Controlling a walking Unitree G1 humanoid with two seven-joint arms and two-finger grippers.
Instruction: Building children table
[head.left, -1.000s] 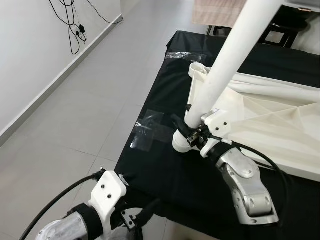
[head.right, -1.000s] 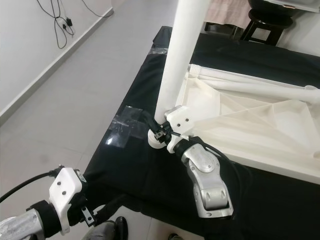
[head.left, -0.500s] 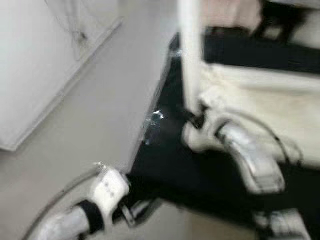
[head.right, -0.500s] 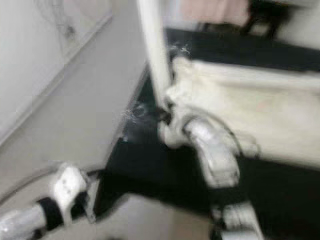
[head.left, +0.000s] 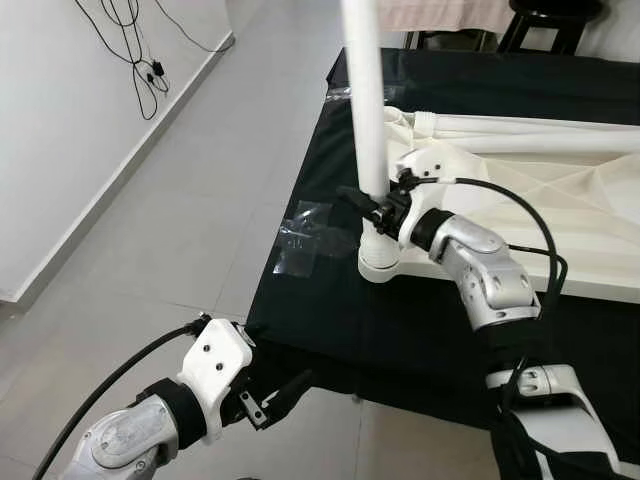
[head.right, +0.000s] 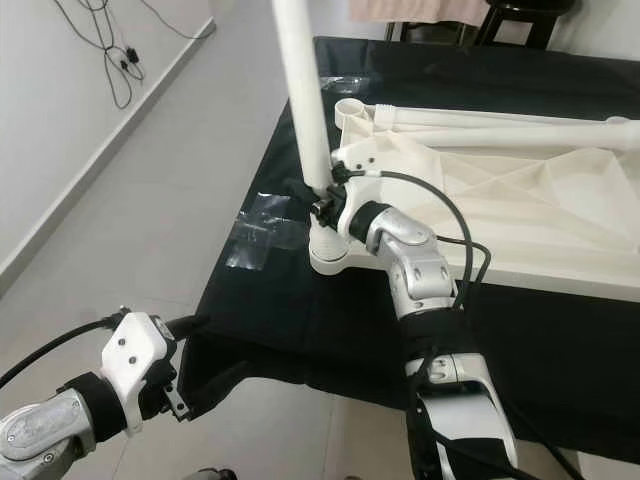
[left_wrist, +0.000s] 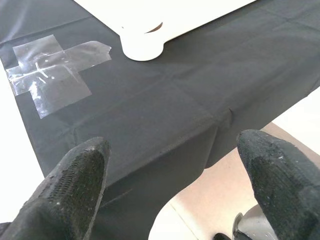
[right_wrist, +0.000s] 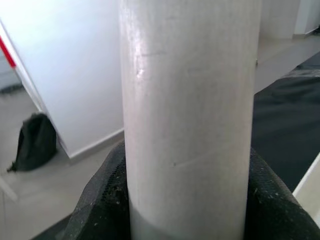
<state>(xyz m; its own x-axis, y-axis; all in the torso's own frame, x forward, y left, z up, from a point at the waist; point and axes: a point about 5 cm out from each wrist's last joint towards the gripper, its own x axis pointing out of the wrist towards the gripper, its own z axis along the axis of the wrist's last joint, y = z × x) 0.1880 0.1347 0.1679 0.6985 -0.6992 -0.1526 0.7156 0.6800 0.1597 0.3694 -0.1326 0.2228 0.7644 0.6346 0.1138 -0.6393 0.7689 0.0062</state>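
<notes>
white leg (head.left: 365, 110) upright, right gripper (head.left: 378, 208) clamped around

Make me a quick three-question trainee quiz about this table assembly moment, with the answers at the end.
1. True or false: the right pincer is shut on the upright white cylindrical table leg.
2. The leg's foot stands in which part of the upturned white plastic tabletop? A. corner socket B. centre
3. Fill in: the left pincer hangs open over the ____ tablecloth.

Key: 1 true; 2 A; 3 black.
</notes>
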